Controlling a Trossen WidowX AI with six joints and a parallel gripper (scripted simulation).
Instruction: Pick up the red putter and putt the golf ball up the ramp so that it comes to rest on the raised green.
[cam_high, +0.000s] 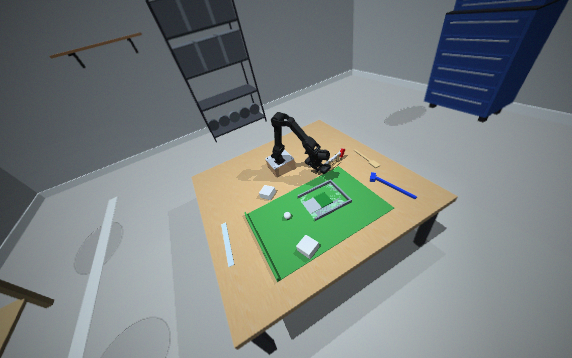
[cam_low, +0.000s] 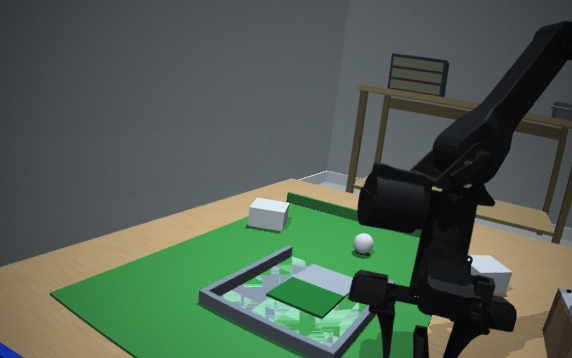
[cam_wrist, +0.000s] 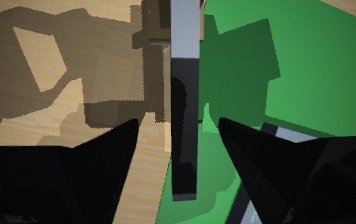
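Observation:
The red putter has its red head raised beyond the arm; its pale shaft and black grip run down the middle of the wrist view. My gripper is open, with one finger on each side of the grip and gaps on both sides. The white golf ball rests on the green mat. The grey ramp leads up to the raised green. The putter's head is outside the wrist view.
A grey-walled frame borders the ramp area. One white block stands on the mat, another beside it. A blue putter, a wooden spatula and a pale strip lie on the table.

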